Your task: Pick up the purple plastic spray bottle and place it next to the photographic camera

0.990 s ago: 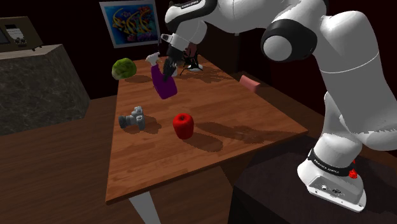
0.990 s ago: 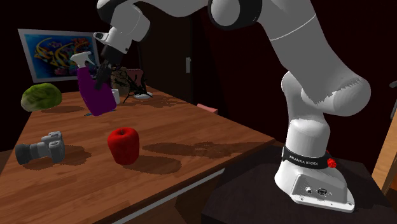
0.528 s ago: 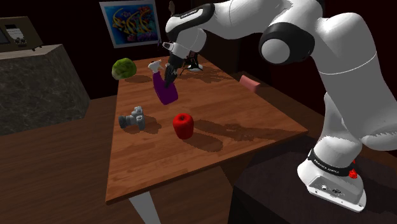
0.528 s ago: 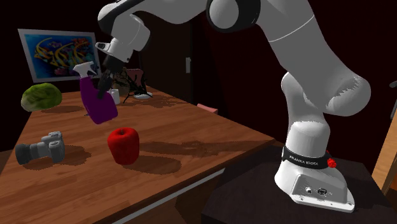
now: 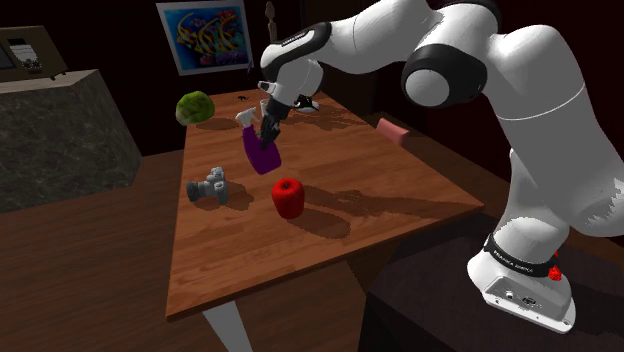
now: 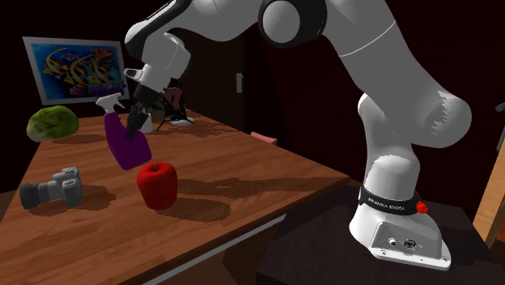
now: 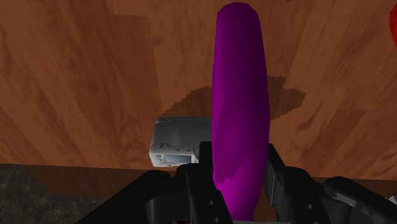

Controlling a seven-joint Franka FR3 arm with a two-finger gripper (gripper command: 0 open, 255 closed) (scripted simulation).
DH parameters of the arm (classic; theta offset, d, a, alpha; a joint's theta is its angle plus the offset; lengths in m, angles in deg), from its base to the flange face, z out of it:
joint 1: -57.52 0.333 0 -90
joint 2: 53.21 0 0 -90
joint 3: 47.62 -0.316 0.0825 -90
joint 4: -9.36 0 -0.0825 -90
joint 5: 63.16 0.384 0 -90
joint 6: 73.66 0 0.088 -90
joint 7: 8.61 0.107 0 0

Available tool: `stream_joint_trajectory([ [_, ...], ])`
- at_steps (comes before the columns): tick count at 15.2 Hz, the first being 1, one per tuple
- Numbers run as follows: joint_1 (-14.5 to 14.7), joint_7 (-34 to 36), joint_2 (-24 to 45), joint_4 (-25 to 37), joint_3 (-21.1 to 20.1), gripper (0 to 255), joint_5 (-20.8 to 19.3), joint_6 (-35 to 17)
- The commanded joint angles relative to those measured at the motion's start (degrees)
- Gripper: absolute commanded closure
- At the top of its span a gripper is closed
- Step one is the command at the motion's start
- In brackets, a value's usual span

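In the wrist view the purple spray bottle sinks between the fingers of the end effector, so its head end is hidden, and its body covers one side of the grey camera. A red thing is cut to a sliver by the picture's edge. In the shoulder view, small items at the far end of the worktop sit half behind the arm, too small to identify.

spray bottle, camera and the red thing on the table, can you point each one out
purple spray bottle (image 6: 128,147): second exterior view, middle of its purple body
camera (image 6: 55,191): second exterior view, on its grey body
red thing (image 6: 157,185): second exterior view, middle of its front side
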Motion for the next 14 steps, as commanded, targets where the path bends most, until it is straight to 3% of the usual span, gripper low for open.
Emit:
stream_joint_trajectory([
  [1, -0.2, -0.7, 0.6, -0.2, -0.4, 255, 0.6, -0.7],
  [14, -1.0, -3.8, 3.4, -1.2, -2.2, 255, 3.5, -3.4],
])
